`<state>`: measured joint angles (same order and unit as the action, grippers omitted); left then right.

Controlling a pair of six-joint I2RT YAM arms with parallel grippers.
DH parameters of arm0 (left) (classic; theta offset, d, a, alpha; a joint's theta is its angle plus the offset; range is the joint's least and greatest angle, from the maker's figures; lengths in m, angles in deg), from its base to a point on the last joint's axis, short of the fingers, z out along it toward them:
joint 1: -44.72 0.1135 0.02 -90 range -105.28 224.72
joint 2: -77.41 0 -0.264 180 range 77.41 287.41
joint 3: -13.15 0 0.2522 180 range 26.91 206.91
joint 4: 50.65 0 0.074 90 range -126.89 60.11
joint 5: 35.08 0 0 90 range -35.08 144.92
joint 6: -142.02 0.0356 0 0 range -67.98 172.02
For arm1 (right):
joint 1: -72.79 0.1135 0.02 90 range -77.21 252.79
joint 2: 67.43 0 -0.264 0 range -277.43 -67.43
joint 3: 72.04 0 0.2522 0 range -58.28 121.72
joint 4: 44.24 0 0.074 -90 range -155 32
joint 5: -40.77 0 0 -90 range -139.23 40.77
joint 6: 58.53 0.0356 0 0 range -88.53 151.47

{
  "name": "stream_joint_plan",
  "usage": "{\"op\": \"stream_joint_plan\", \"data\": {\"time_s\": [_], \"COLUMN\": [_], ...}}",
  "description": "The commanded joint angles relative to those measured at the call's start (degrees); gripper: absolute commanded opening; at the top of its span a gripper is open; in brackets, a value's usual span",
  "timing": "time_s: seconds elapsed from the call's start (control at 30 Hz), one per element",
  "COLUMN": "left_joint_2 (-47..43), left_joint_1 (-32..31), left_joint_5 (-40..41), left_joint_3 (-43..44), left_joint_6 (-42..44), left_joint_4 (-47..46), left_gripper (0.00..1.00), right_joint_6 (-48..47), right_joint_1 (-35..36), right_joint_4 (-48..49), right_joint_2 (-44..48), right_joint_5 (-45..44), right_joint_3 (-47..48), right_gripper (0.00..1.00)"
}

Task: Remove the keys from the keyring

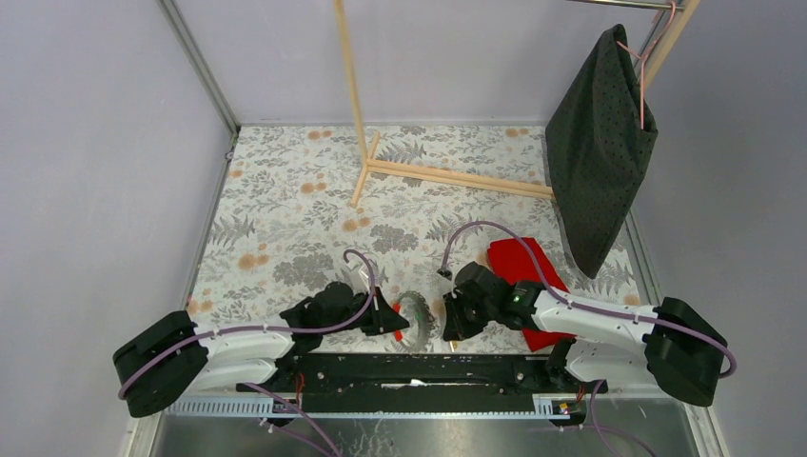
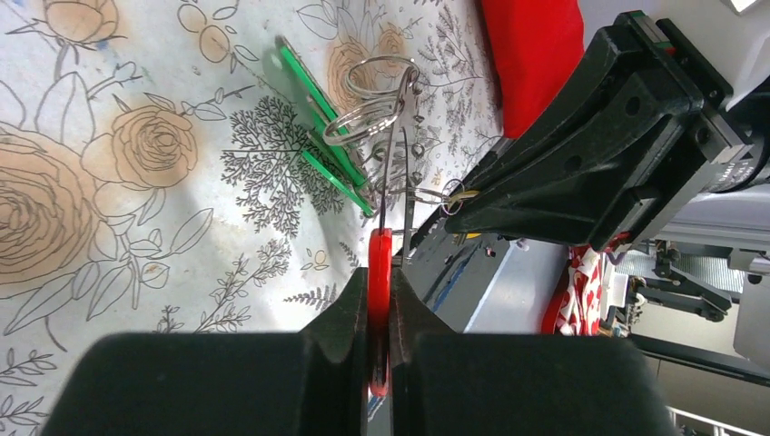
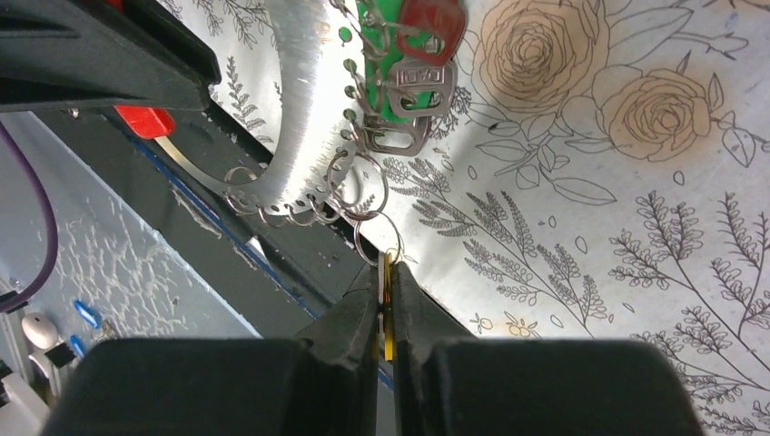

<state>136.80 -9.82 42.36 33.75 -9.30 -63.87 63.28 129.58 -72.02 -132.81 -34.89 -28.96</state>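
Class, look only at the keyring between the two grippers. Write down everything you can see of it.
The keyring is a thin, flat, silvery metal band, curved, with small holes along its edge. Wire split rings hang through the holes, carrying green, red and silver keys. It is between the grippers: the left gripper clamps a red piece at its rim, and the right gripper clamps a yellow key.

Before me, a floral tablecloth (image 1: 285, 219) carries a red cloth (image 1: 517, 259) and a wooden rack (image 1: 457, 178), right; a dark garment (image 1: 600, 143) hangs from a pink hanger (image 1: 642, 86).
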Motion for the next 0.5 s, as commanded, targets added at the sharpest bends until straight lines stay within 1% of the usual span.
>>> {"op": "stream_joint_plan", "data": {"time_s": [0.0, 0.23, 0.47], "left_joint_2": [-0.7, -2.0, -0.4], "left_joint_1": [0.8, 0.8, 0.8], "left_joint_5": [9.6, 10.8, 11.0], "left_joint_3": [-1.9, -2.0, -1.7], "left_joint_6": [3.1, 6.4, 5.2], "left_joint_4": [2.9, 3.5, 1.8], "left_gripper": [0.0, 0.0, 0.0], "right_joint_6": [0.6, -0.1, -0.4], "right_joint_1": [1.6, 2.7, 4.6], "right_joint_4": [-3.8, -2.9, -2.8], "right_joint_2": [-1.2, -4.0, -5.0], "right_joint_5": [-2.9, -4.3, -5.6], "right_joint_3": [1.4, 3.2, 4.1], "right_gripper": [0.0, 0.0, 0.0]}}
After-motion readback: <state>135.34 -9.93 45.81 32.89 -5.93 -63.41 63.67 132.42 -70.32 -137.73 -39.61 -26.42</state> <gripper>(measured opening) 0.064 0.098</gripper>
